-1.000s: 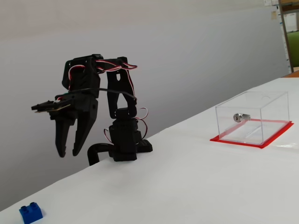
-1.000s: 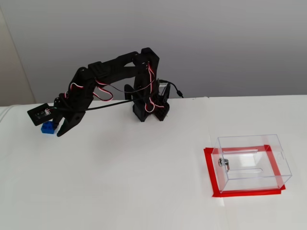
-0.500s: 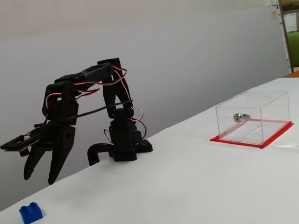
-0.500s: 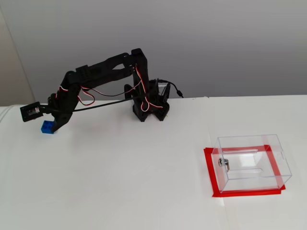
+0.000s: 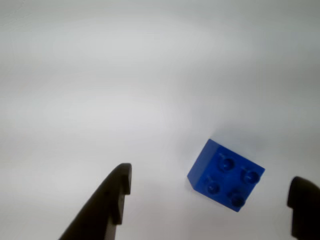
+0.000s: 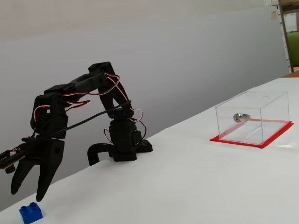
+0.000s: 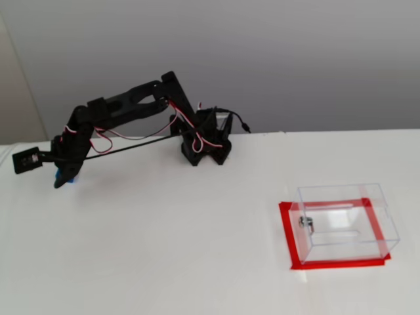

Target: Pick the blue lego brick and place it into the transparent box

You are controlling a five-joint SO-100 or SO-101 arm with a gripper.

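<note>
The table (image 6: pixel 196 182) was white and ran wide across both fixed views, with a grey wall behind it. In a fixed view from the side, a strip of shelving (image 6: pixel 289 32) showed at the far right edge, which the higher fixed view did not take in.

The arm (image 6: pixel 70 93) stood on its black base (image 7: pixel 207 141) at the table's back edge and reached out to the left in both fixed views, red and white wires looped along it. The side view showed it bent down steeply, the gripper (image 6: pixel 27 192) pointing at the table and hanging just above the brick (image 6: pixel 31 213), apart from it. From the higher fixed view the gripper (image 7: pixel 60 182) covered most of the brick, and only a sliver of blue (image 7: pixel 59 174) peeked out beside it.

The box (image 7: pixel 344 220) sat well apart from the arm, far right in both fixed views, on its red base rim. The higher view looked down into it; the side view showed its walls and the silver lock (image 6: pixel 241 117) more plainly. Nothing blue lay inside it.

The wrist view showed the jaws clearly. They were spread wide, one finger (image 5: pixel 102 205) at lower left and the other at the right edge, with the gripper (image 5: pixel 212 187) empty. The brick (image 5: pixel 226 175) lay on the table between them, turned at an angle, nearer the right finger and touching neither. Four studs showed on its top there.
</note>
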